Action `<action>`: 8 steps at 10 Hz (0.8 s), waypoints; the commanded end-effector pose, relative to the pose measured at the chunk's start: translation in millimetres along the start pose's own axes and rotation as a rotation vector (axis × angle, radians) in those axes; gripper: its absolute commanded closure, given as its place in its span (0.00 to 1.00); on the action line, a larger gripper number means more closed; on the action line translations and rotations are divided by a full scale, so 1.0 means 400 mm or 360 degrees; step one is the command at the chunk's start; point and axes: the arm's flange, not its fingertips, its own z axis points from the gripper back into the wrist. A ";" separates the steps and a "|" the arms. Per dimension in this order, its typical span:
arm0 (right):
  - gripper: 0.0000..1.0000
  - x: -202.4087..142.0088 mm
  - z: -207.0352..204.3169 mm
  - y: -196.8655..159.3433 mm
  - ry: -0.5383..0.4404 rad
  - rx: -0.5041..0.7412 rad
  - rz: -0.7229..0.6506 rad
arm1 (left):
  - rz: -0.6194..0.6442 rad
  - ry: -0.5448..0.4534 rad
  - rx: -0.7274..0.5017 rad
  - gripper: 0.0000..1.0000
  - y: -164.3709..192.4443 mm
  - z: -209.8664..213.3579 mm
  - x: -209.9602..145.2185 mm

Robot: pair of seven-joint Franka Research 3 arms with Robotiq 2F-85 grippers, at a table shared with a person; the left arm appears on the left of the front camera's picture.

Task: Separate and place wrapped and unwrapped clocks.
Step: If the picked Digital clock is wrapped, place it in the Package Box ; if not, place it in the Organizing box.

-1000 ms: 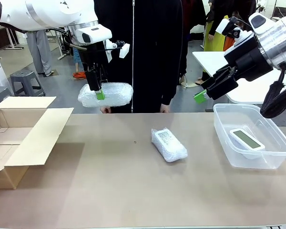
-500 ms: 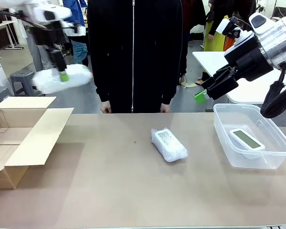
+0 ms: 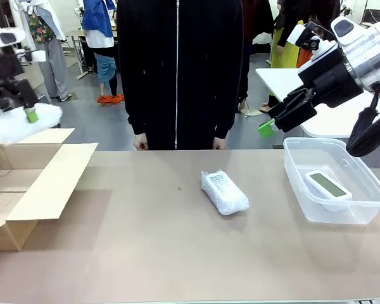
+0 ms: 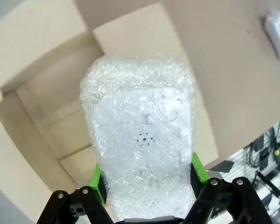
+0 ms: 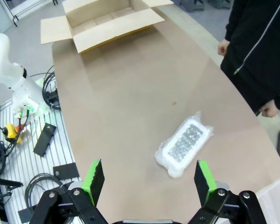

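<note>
Left gripper (image 4: 148,176): clamped on wrapped clock (image 4: 140,140), long axis toward 12 o'clock.
Box (image 4: 42,112): open, beneath clock, spreading toward 9 o'clock.
Right gripper (image 5: 149,179): apart, empty; second wrapped clock (image 5: 184,142) at 1 o'clock.

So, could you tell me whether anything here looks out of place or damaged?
Nothing stands out. One wrapped clock lies askew mid-table, wrap intact; the bare clock sits in the tub; the left gripper holds the other wrapped clock above the box.
</note>
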 end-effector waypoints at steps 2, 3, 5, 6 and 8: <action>0.00 0.000 -0.003 -0.002 -0.0017 0.0024 -0.0001 | 0.0175 -0.0077 0.0030 0.19 0.026 -0.057 -0.132; 0.00 0.000 -0.003 -0.002 -0.0017 0.0024 -0.0001 | 0.0204 -0.0100 0.0074 0.19 0.043 -0.073 -0.181; 0.00 0.000 -0.003 -0.002 -0.0017 0.0024 -0.0001 | 0.0261 -0.0109 0.0206 0.19 0.064 -0.145 -0.230; 0.00 0.000 -0.003 -0.002 -0.0017 0.0024 -0.0001 | 0.0269 -0.0146 0.0222 0.19 0.080 -0.178 -0.220; 0.00 0.000 -0.003 -0.002 -0.0017 0.0024 -0.0001 | 0.0261 -0.0154 0.0224 0.19 0.113 -0.242 -0.179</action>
